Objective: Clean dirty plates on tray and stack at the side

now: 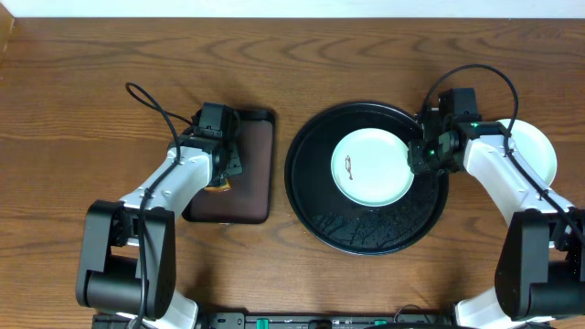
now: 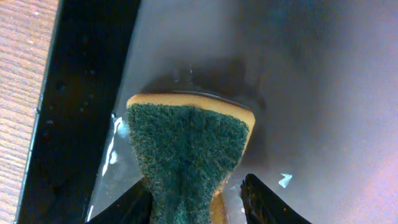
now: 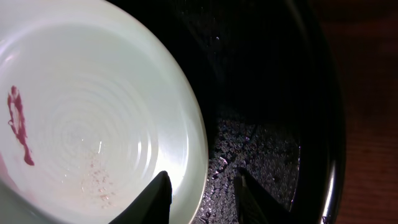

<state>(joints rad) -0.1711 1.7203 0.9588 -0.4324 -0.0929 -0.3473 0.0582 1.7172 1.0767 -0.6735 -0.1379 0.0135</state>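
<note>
**Smeared plate on the black tray, sponge on the brown one**

A wooden worktop carries everything. The biggest item on it is the round black tray, glossy with a raised rim, sitting right of centre; its floor is beaded with wet droplets. To its left, apart from it, lies a smaller brown rectangular tray.

A pale mint-white plate sits inside the black tray, towards the upper right. A second plate, also pale, lies on the worktop just right of the tray, partly under the right arm.

The right gripper is at the right edge of the plate on the tray. Its jaws are released and straddle the rim, one inside over the plate and one outside over the tray floor.

The left gripper is over the brown tray, its jaws open around a sponge, yellow with a green scouring face, whose far end presses on the tray.

A thin reddish smear marks the plate's left side.
</note>
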